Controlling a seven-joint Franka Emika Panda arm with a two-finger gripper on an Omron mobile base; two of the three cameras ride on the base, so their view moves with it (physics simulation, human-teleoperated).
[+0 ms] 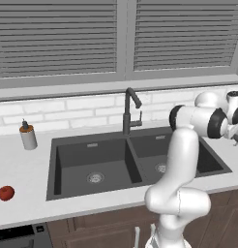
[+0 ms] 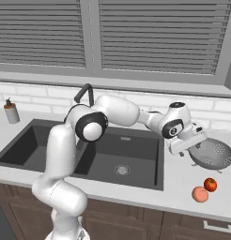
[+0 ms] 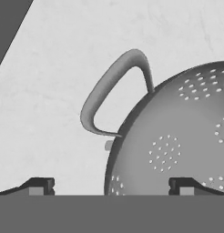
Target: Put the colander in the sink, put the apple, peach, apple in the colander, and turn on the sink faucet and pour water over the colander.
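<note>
The silvery colander [image 2: 214, 154] sits on the counter just right of the dark sink [image 2: 136, 152]. My gripper [image 2: 193, 148] is at the colander's left rim, open. In the hand view the colander [image 3: 177, 136] is very close, with its loop handle [image 3: 111, 93] ahead. The fingertips [image 3: 41, 185] stand wide on either side of the rim, with nothing gripped. A peach [image 2: 200, 194] and a red apple [image 2: 210, 184] lie side by side in front of the colander. Another apple [image 1: 6, 193] lies on the counter far left of the sink [image 1: 92, 155]. The faucet [image 1: 130, 109] stands behind the basin divider, with no stream.
A small grey soap dispenser [image 1: 28, 136] stands at the back left of the sink. The white counter [image 2: 183, 185] ends close in front of the fruit. A brick backsplash and shuttered windows run behind. My arm reaches across the right basin.
</note>
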